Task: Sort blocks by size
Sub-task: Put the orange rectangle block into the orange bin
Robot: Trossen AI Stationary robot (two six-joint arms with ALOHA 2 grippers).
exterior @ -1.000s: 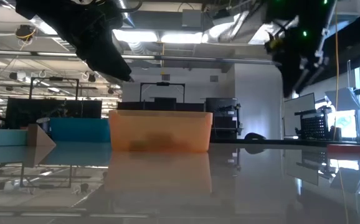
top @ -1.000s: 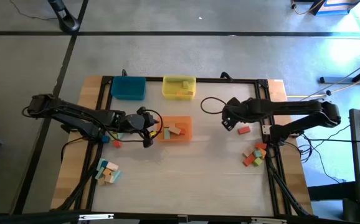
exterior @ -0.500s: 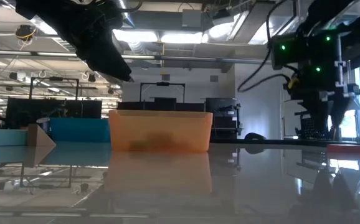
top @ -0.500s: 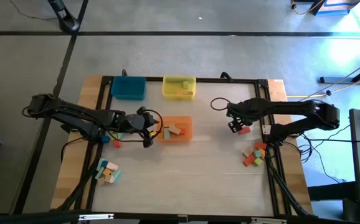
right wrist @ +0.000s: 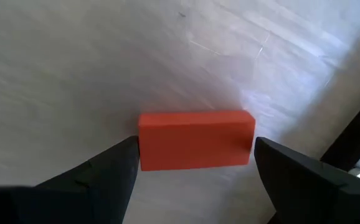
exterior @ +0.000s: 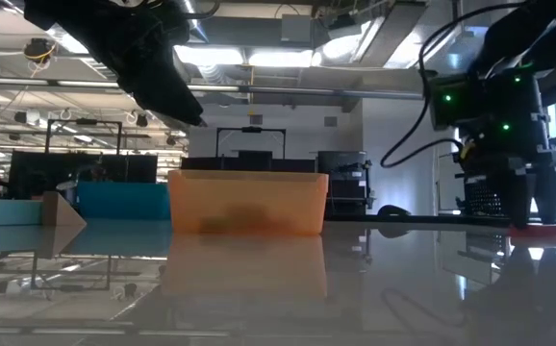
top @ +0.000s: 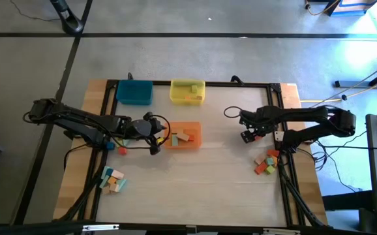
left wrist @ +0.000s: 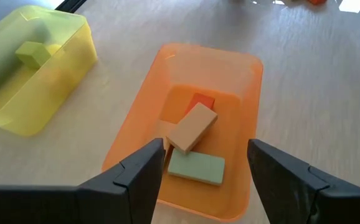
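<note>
Red block (right wrist: 195,139) is sitting between the right claw's (right wrist: 195,163) wide-open fingers; it would be closing on the short ends. Left claw (left wrist: 206,163) is hovering open over the orange tray (left wrist: 252,93).

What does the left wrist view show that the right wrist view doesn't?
Only the left wrist view: the orange tray holding a tan block, a green block and an orange block, beside the yellow tray.
Only the right wrist view: a red block lying between the open right end effector fingers.
Both: the wooden table.
</note>
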